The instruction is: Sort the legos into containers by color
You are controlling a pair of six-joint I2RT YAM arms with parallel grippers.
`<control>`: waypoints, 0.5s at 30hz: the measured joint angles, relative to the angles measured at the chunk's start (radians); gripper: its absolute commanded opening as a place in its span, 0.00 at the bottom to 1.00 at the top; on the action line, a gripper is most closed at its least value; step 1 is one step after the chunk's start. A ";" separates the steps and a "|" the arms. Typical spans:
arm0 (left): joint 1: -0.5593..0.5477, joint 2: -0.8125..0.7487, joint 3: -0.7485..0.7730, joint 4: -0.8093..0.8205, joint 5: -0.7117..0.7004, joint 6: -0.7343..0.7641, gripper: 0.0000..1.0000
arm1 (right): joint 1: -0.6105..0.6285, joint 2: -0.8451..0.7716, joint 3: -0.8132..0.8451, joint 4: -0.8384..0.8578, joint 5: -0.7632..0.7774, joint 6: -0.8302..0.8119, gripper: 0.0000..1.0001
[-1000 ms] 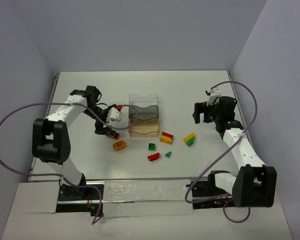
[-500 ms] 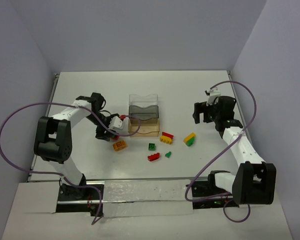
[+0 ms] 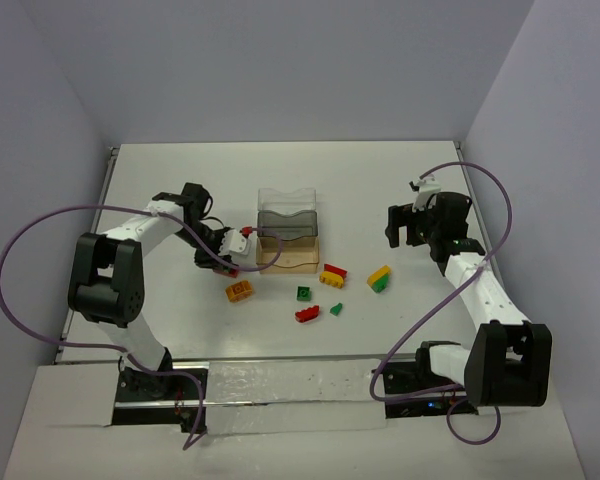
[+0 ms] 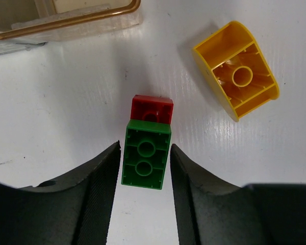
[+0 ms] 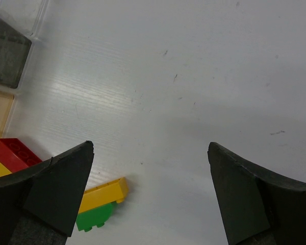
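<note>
A green lego joined to a red one lies on the white table to the left of the amber container. My left gripper is down over it, its fingers close on either side of the green part with a thin gap at each. A yellow-orange lego lies upside down beside it. The grey container and the clear one stand behind the amber one. My right gripper hangs wide open and empty above the table, with a yellow-green lego below its left finger.
More legos lie loose in the middle: a red-yellow stack, a green one, a red one and a small green piece. The amber tray's corner sits just beyond the left fingers. Cables loop beside both arms.
The left gripper has dropped to the table beside the amber container and its jaws have narrowed around the green-red lego. The right arm has stayed still.
</note>
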 measured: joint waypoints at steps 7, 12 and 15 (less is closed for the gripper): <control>0.000 0.000 -0.002 0.007 0.000 -0.005 0.50 | 0.000 0.001 0.000 0.000 0.000 0.000 1.00; 0.000 0.000 -0.003 0.015 0.000 -0.012 0.44 | 0.000 0.001 0.000 0.000 0.000 0.000 1.00; -0.003 -0.001 -0.006 0.026 0.000 -0.022 0.49 | 0.000 0.001 0.000 0.000 0.000 0.000 1.00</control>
